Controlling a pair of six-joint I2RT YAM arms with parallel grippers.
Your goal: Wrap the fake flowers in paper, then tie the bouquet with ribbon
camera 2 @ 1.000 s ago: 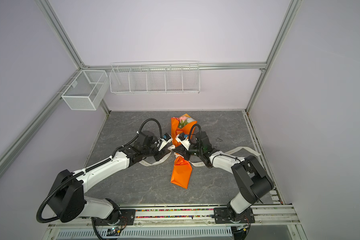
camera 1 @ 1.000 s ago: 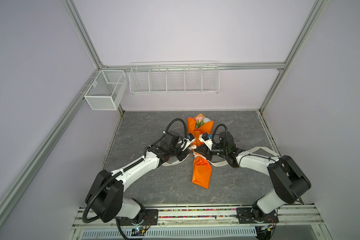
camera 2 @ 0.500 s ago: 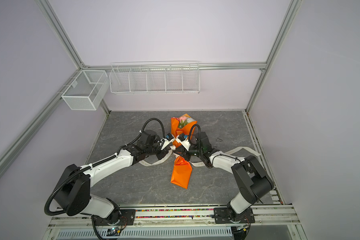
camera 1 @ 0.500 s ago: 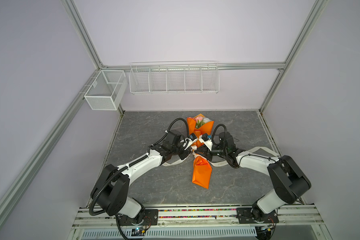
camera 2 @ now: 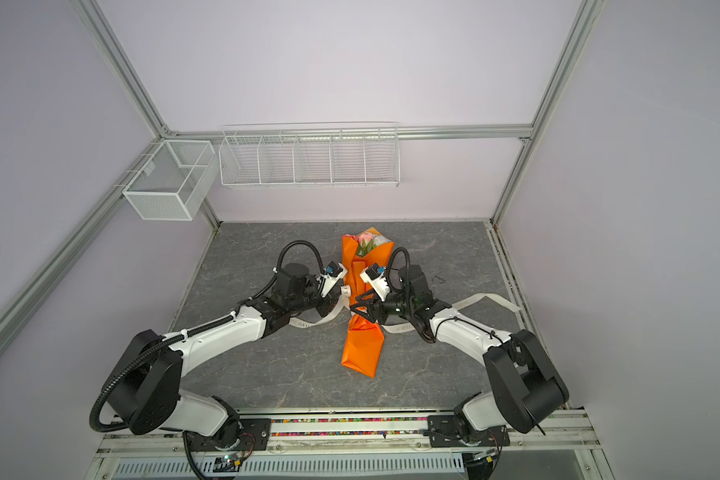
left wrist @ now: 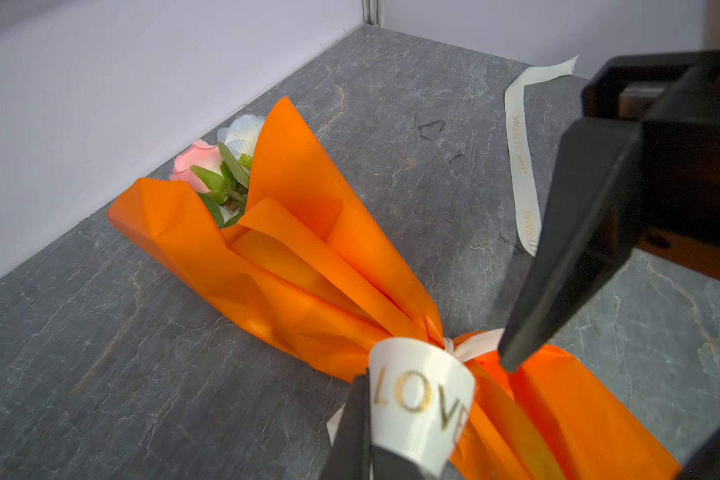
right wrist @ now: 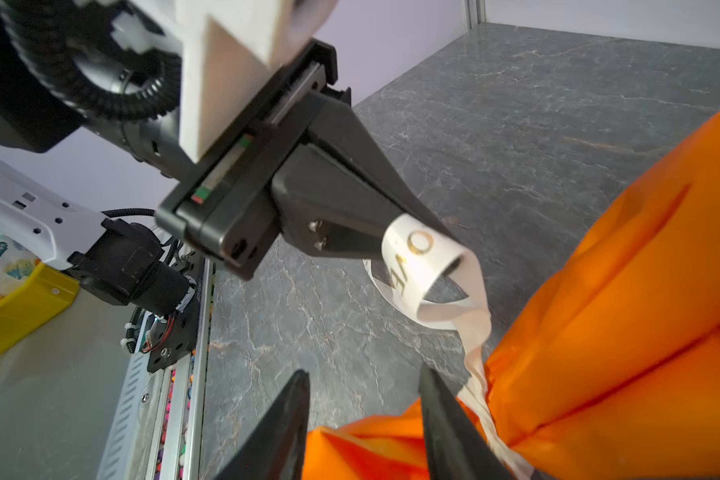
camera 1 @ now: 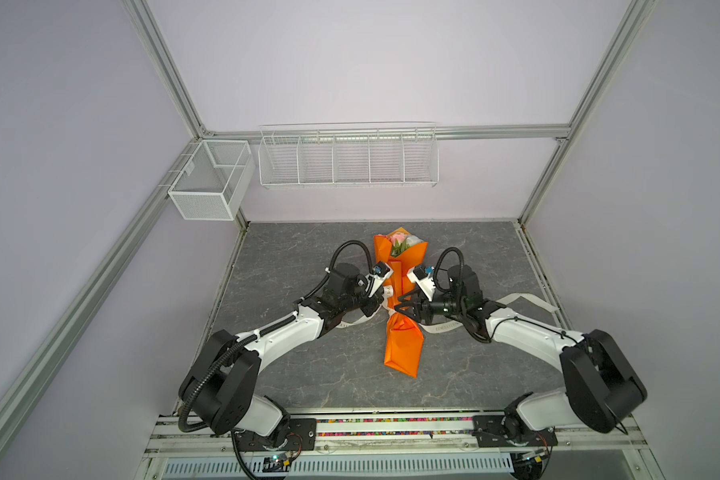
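Note:
The bouquet (camera 1: 404, 349) lies lengthwise on the slate table in both top views, an orange paper cone (camera 2: 360, 349) pinched at its waist. The fake flowers (camera 1: 400, 242), pink and white roses (left wrist: 208, 160), show at its far end. A cream ribbon printed LOVE (left wrist: 420, 395) is tied round the waist. My left gripper (left wrist: 368, 386) is shut on a loop of that ribbon (right wrist: 416, 257) just left of the waist (camera 1: 381, 297). My right gripper (right wrist: 364, 374) stands open over the waist from the right (camera 1: 400, 306), with orange paper below its fingers and nothing gripped.
Ribbon tails trail over the table to the right (camera 1: 516, 297) and left (camera 1: 354, 324). A wire rack (camera 1: 348, 158) hangs on the back wall and a mesh box (camera 1: 208, 183) on the left wall. A yellow bin (right wrist: 17, 307) sits beyond the front rail (camera 1: 391, 424).
My left gripper has shifted slightly at the bouquet's waist and shut on the ribbon loop. My right gripper has opened and let go there.

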